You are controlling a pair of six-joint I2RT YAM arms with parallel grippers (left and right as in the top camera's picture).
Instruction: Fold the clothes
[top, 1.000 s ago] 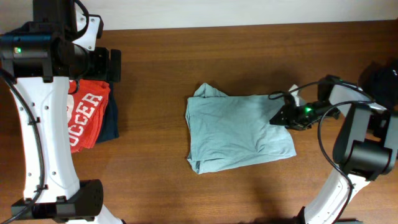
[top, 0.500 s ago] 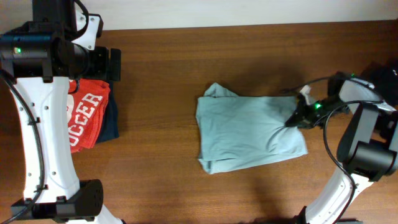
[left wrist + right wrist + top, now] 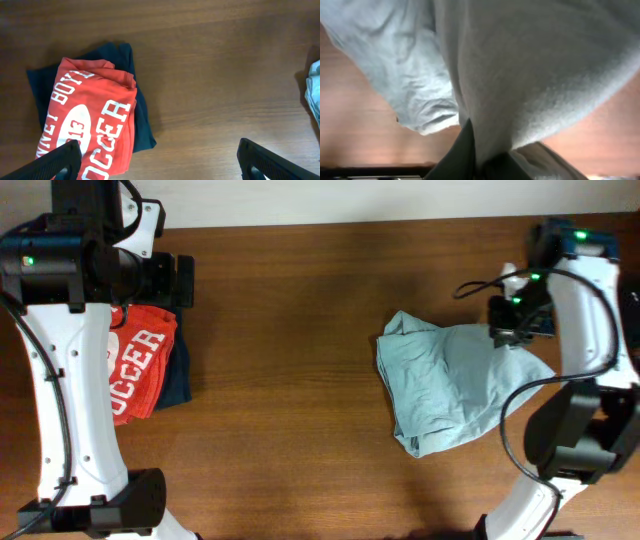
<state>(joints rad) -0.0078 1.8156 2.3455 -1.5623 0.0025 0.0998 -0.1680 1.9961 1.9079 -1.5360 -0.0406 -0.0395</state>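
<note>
Grey-blue t-shirt (image 3: 440, 385) bunched in your right gripper (image 3: 512, 336), jaws pinching its edge; your left gripper (image 3: 157, 152) is spread wide.

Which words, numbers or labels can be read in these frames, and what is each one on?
"OCCER": white letters on the red t-shirt; the start of the word is cut off in both views.
"BOYS": white letters on the same shirt, near its upper fold.
"13": inside the white oval on that shirt, upside down in the left wrist view.
Other white letters at the shirt's left edge: cut off, unreadable.
Pale grey-blue t-shirt and dark garment: no print visible.
</note>
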